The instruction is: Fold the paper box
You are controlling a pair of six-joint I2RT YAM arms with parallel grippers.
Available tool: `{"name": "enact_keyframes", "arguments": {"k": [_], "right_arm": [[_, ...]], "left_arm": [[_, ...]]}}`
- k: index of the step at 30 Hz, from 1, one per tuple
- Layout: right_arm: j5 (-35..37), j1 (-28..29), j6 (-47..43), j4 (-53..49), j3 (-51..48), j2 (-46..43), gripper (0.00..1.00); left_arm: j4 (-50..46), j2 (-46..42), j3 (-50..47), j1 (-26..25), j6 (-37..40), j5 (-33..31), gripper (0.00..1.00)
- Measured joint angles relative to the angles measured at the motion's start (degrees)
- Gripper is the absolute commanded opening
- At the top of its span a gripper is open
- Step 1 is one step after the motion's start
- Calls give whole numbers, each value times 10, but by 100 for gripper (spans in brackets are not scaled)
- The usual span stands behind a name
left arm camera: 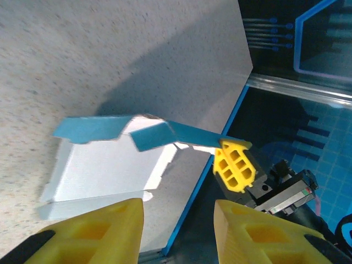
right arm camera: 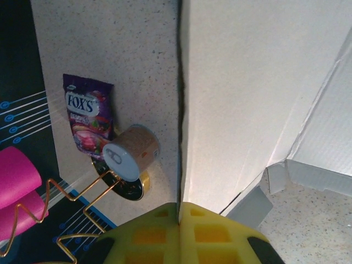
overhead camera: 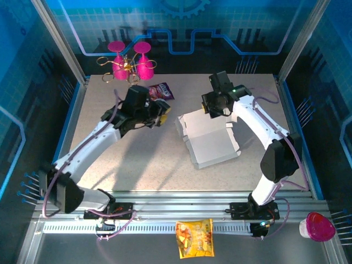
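Meanwhile, the right gripper (right arm camera: 179,210) is clamping an upright flap of the paper box (overhead camera: 212,144), while the left gripper (left arm camera: 177,212) is hovering nearby, fingers apart.

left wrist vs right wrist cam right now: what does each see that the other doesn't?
Left wrist, not right wrist: left hand open, blue outer flaps of the paper box. Right wrist, not left wrist: Fox's packet, small can, pink cups. Both: right hand clamped on the box, its whitish inner faces, speckled table.
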Motion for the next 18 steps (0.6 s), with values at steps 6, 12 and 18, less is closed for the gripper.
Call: {"name": "enact_keyframes", "arguments": {"k": [6, 12, 18], "right_arm": [[-17, -11, 14, 38, -45, -1, 0], [-29, -19, 22, 68, -62, -9, 0], [-41, -19, 27, 92, -80, -17, 0]], "left_arm": [[26, 85, 45, -11, -3, 8, 40], [24, 111, 54, -17, -2, 9, 42], [27, 138, 61, -25, -2, 10, 45]]}}
